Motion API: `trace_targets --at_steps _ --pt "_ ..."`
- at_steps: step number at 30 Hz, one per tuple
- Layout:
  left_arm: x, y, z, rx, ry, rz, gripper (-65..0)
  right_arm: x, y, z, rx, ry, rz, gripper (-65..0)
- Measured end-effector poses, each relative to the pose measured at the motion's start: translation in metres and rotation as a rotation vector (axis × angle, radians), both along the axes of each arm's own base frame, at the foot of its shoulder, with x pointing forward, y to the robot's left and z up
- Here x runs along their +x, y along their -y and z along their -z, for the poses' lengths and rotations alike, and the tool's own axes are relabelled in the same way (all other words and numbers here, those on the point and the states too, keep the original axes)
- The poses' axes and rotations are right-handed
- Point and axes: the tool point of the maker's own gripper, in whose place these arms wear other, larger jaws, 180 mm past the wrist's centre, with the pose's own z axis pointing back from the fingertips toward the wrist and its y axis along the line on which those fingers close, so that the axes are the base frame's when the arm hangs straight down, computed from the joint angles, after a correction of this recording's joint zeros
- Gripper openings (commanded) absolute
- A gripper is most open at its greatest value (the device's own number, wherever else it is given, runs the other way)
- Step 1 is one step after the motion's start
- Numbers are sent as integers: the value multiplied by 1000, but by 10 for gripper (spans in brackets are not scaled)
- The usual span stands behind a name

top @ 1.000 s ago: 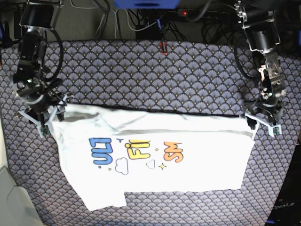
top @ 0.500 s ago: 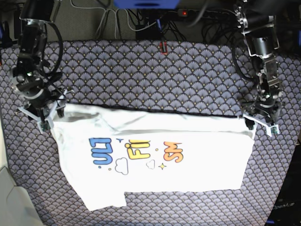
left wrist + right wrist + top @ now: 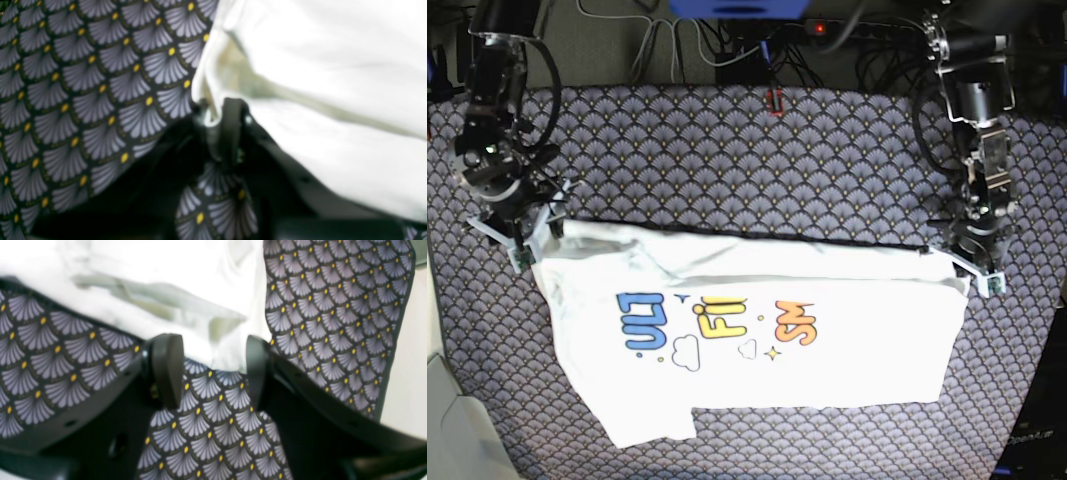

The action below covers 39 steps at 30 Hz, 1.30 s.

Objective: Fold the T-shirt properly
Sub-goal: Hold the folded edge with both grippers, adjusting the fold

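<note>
I see a white T-shirt (image 3: pixel 757 330) printed in blue, yellow and orange, lying on a dark tablecloth (image 3: pixel 727 150) patterned with grey-lilac fans and yellow dots.

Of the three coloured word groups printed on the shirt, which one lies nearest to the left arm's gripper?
The orange group, last in the row beside the yellow one. It lies nearest the left gripper; the blue group lies farthest.

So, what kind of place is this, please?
Probably a robotics lab bench, not a home. A table under a patterned cloth holds the T-shirt, two robot arms stand at its corners, and cables with a power strip run behind.
</note>
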Motion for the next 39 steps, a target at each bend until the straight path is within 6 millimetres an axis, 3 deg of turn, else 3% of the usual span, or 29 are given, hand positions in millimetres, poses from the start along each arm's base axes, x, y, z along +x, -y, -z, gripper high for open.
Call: trace_targets --at_steps 16,23,27,33,39 --pt "-1 -1 -1 4 -1 0 -646 2 -1 0 2 2 -4 -344" --pt "-2 -2 0 6 -3 0 -646 7 8 34 42 -86 36 -341" --pt "-2 -3 -1 8 -3 0 -646 15 24 30 16 -77 45 -340" --pt "-2 -3 -1 9 -3 0 -646 20 19 26 34 -33 31 -340" --pt "-2 -3 -1 9 -4 -1 -646 16 22 47 64 -79 49 -340"
